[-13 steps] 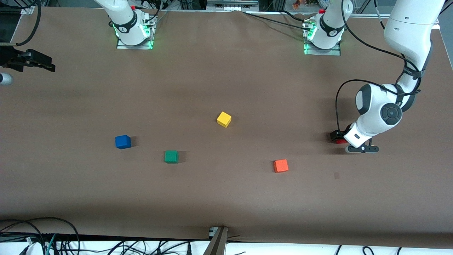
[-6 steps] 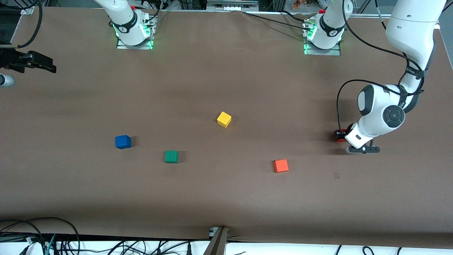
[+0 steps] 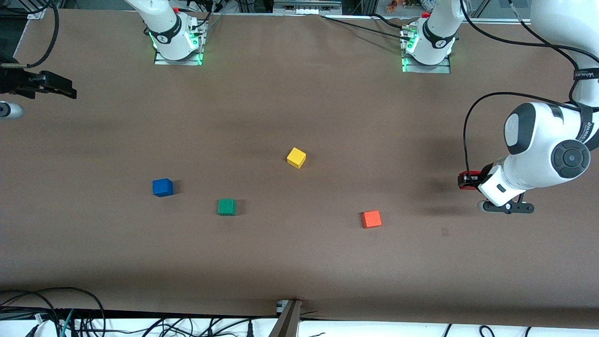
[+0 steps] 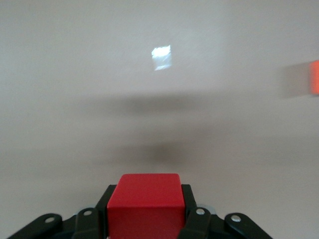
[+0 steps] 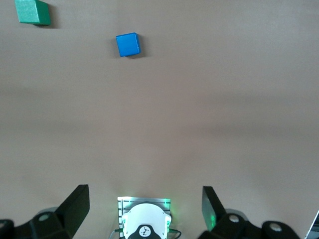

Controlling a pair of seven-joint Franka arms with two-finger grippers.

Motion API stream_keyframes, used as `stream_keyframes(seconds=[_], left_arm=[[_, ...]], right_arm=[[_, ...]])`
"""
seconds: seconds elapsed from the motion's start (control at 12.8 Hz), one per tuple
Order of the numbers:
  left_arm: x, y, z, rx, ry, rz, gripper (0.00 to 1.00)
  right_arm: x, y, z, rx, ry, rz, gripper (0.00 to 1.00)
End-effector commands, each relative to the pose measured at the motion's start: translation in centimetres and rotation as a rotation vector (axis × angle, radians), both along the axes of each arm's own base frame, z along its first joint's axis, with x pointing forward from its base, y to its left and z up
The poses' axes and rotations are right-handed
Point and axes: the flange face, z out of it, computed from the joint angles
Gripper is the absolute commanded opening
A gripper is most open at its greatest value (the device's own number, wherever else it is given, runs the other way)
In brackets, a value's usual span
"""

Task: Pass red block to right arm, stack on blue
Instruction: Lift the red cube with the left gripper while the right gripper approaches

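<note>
The red block [image 3: 464, 180] hangs well above the table at the left arm's end, with my left gripper [image 3: 469, 180] shut on it. In the left wrist view the red block [image 4: 144, 194] fills the gap between the black fingers [image 4: 192, 211]. The blue block [image 3: 162, 187] rests on the table toward the right arm's end, and it also shows in the right wrist view [image 5: 128, 44]. My right gripper [image 3: 69, 90] waits open in the air over the table's edge at the right arm's end; nothing lies between its fingers [image 5: 75, 204].
A green cube [image 3: 226, 206] lies beside the blue one, slightly nearer to the front camera. A yellow cube [image 3: 296, 157] sits mid-table. An orange cube [image 3: 371, 219] lies between the green cube and the left gripper. Cables run along the table's front edge.
The left gripper has shut on the red block, lifted it off the table and shifted toward the left arm's end. The right gripper has barely moved.
</note>
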Motion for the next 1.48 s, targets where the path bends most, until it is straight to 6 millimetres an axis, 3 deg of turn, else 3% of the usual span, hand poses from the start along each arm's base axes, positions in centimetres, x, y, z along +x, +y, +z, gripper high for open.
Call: stream_keyframes(seconds=[0.0,0.16,0.23,0.47,0.62,1.01,1.4], left_arm=[[1.0,-4.2,3.3,-0.095,-0.017,-0.015,0.04],[0.8,-9.5,4.4,-0.136,-0.032,-0.092,0.04],[0.4,-11.9,4.8,-0.140,-0.032,-0.079,0.04],[-1.3,-19.4,3.6,-0.134,-0.005,-0.056,0.04],[-0.5,-21.7,3.4,-0.152,-0.011,-0.049,0.05],[-0.9,-28.6,2.1,-0.226,-0.040,-0.005,0.05],[0.1,-30.6,3.8,-0.443,-0.115,0.100,0.04]], right_arm=[[0.8,0.5,-1.2,0.033,0.012,0.006,1.00],[1.2,1.2,-2.1,0.102,0.031,0.005,1.00],[1.9,1.5,-3.7,0.139,0.056,0.003,1.00],[3.4,3.2,-7.2,0.240,0.112,0.001,1.00],[4.5,4.4,-10.0,0.323,0.156,-0.008,1.00],[7.2,7.8,-16.2,0.663,0.238,-0.099,1.00],[8.8,10.0,-23.1,0.932,0.304,-0.108,1.00]])
